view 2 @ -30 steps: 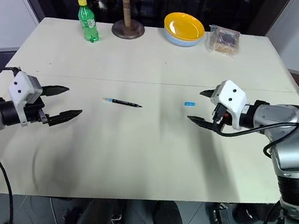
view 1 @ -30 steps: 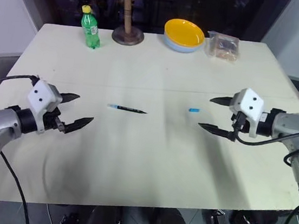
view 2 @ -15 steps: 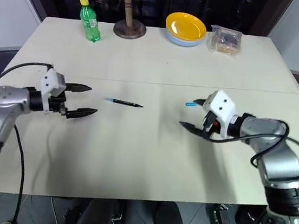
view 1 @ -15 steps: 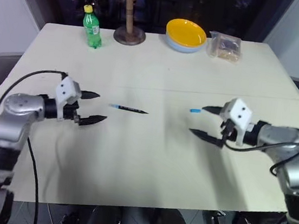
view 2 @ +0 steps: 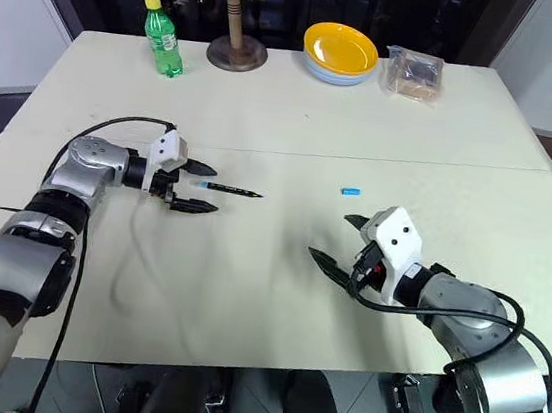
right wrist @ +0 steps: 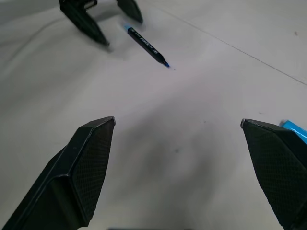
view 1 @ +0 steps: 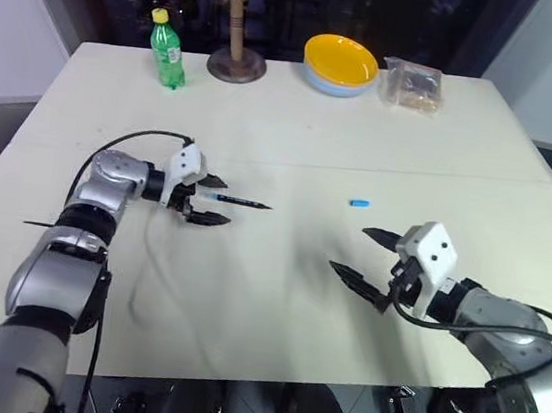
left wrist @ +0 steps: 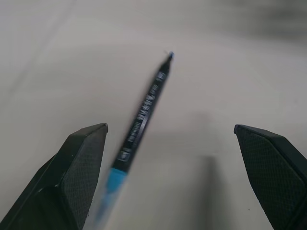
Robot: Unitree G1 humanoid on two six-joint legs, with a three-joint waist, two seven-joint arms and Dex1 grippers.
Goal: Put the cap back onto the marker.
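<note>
The black marker [view 1: 243, 202] lies flat on the table, left of centre, with its pointed tip toward the right. My left gripper [view 1: 227, 202] is open and level with the table. Its fingers stand on either side of the marker's bluish end [left wrist: 114, 178] without touching it. The small light-blue cap [view 1: 359, 203] lies alone, right of centre. My right gripper [view 1: 347, 249] is open and empty. It hovers nearer the table's front edge than the cap and well apart from it. In the right wrist view the marker [right wrist: 146, 46] lies ahead and the cap [right wrist: 291, 125] shows beside one finger.
Along the far edge of the cream table [view 1: 264, 306] stand a green bottle [view 1: 167, 49], a wooden stand [view 1: 236, 56], a yellow bowl [view 1: 341, 63] and a clear snack bag [view 1: 415, 86]. A seam crosses the table behind the marker.
My left gripper has swung right across the table until its open fingers flank the marker's bluish end. My right gripper has drawn back from the cap toward the front edge.
</note>
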